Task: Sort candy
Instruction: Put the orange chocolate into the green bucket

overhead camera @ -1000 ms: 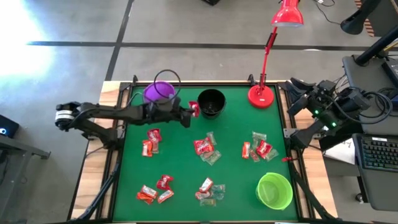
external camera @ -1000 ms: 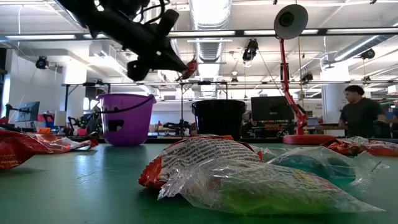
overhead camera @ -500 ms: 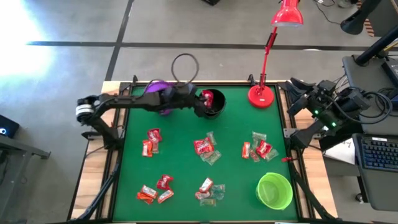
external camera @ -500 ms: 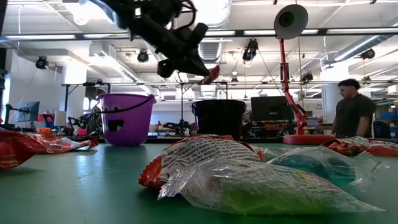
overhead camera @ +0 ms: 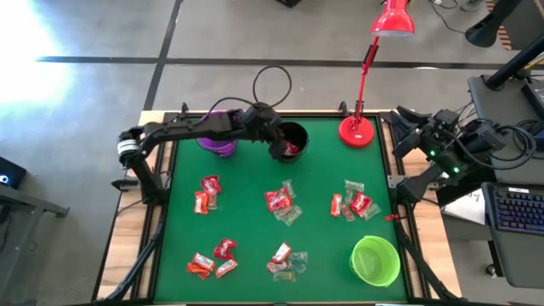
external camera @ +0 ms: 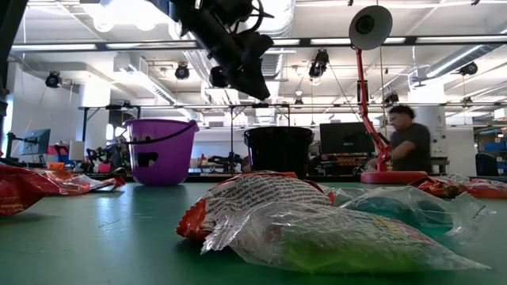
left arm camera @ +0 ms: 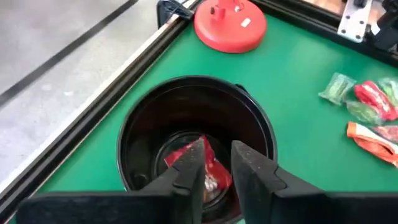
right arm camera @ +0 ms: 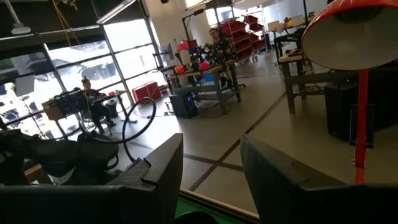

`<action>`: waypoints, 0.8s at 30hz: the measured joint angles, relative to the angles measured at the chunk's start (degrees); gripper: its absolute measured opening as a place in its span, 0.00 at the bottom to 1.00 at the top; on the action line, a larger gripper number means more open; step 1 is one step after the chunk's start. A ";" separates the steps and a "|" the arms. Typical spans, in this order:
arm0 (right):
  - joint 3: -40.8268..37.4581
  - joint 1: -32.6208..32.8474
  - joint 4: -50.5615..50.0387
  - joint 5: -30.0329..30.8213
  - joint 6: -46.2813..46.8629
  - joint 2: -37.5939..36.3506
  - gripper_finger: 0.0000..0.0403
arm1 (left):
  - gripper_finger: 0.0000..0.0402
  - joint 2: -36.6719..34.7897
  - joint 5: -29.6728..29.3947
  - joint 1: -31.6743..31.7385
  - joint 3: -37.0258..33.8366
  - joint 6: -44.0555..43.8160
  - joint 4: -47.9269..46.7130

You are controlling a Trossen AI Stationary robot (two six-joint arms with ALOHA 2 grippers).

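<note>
My left gripper (left arm camera: 216, 165) is open and hovers over the mouth of the black cup (left arm camera: 258, 121), fingers pointing down into it, touching nothing. One shiny red candy (left arm camera: 176, 157) lies on the cup's bottom below the fingers; in the high view it shows red inside the black cup (overhead camera: 294, 150). The low view shows the left gripper (external camera: 255, 89) above the black cup (external camera: 277, 150) with nothing at its fingertips. More candy lies on the green table in several small heaps (overhead camera: 282, 204). My right gripper (right arm camera: 211, 168) is open and waits by the table's right edge (overhead camera: 408, 127).
A purple cup (overhead camera: 214, 134) stands left of the black one, under the left arm. A green cup (overhead camera: 375, 260) stands at the near right. A red lamp's base (overhead camera: 357, 132) sits right of the black cup. Candy lies close before the low camera (external camera: 317, 229). A person walks in the room behind (external camera: 408, 142).
My left gripper has travelled toward the table's right, from beside the purple cup to above the black cup, carrying a red candy at its fingertips. It has let go: the candy now lies inside the black cup.
</note>
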 joint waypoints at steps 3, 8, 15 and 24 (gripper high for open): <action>0.00 0.02 -0.11 -0.11 -0.98 0.01 0.38 | 0.19 -0.65 0.06 -0.07 2.35 1.93 -8.37; -0.06 0.02 -4.00 -3.54 0.50 0.41 0.38 | 0.19 -2.95 0.05 -1.72 4.56 4.86 -21.91; -0.44 0.02 -26.26 -7.93 29.16 0.76 0.38 | 0.19 -10.16 0.03 -6.90 4.28 4.87 -32.97; -0.48 0.00 -44.98 -12.56 60.54 6.41 0.38 | 0.19 -20.18 -1.41 -13.84 1.68 0.30 -34.79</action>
